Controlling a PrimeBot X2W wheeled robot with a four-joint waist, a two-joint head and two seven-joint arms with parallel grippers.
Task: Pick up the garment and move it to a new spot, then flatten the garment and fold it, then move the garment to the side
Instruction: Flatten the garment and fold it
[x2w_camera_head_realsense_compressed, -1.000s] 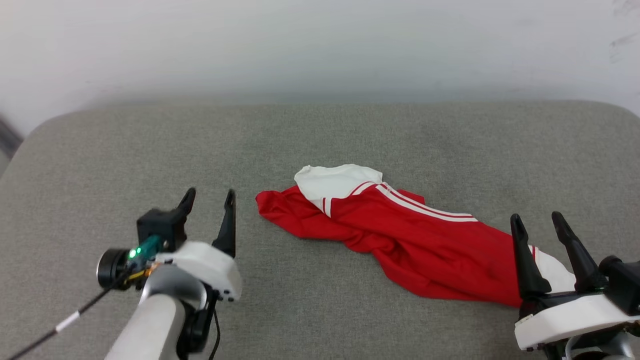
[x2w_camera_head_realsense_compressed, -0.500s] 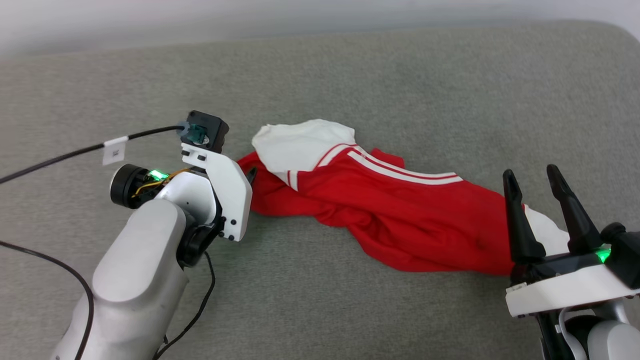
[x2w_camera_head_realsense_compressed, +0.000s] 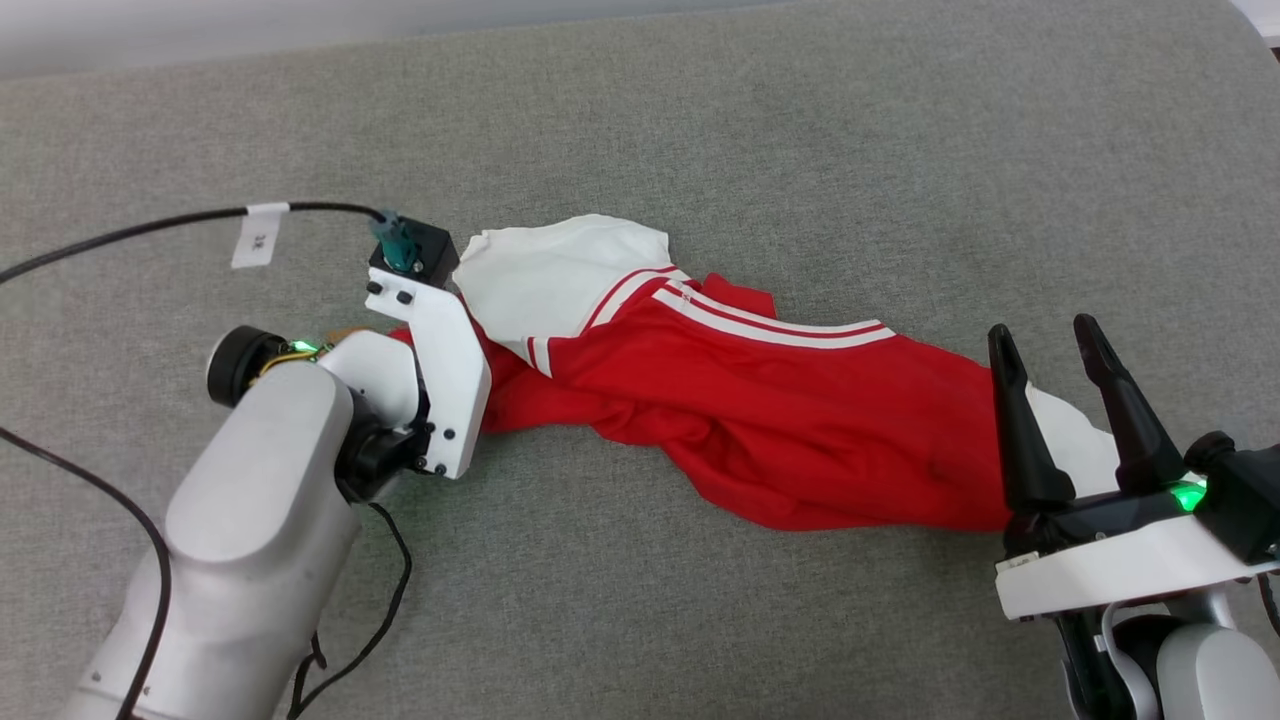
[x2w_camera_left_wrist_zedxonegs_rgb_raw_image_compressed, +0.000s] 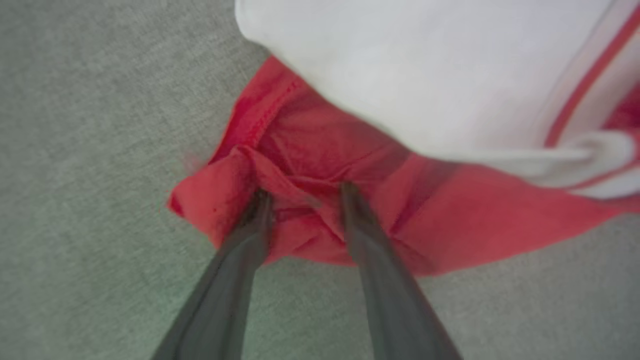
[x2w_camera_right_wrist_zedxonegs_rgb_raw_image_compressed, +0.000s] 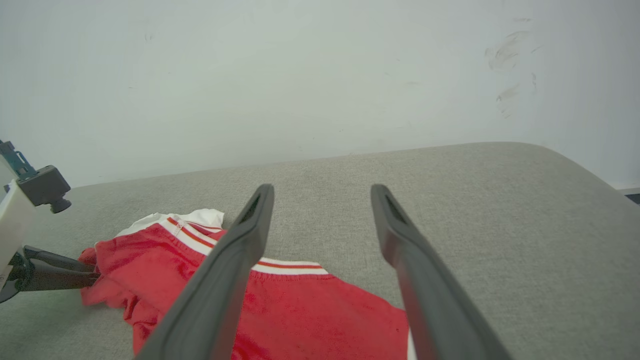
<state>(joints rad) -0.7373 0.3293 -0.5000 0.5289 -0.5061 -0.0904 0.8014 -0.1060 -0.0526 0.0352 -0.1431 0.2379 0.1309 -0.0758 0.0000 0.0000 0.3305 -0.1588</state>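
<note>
Left wrist view: left gripper (x2w_camera_left_wrist_zedxonegs_rgb_raw_image_compressed: 304, 192) spread, tips pressing a red corner of the garment (x2w_camera_left_wrist_zedxonegs_rgb_raw_image_compressed: 450, 220) (its wrist housing (x2w_camera_head_realsense_compressed: 445, 350) blocks this from the head camera); right gripper (x2w_camera_head_realsense_compressed: 1041, 326) gapes above the other end.

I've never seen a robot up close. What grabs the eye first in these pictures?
A crumpled red jersey shirt with white sleeves and striped trim sprawls across the middle of the grey woven fabric surface. At its left end the left claw presses its two dark fingers, set apart, into a bunched red edge. The right claw hangs open over the shirt's right end, near a white sleeve.
</note>
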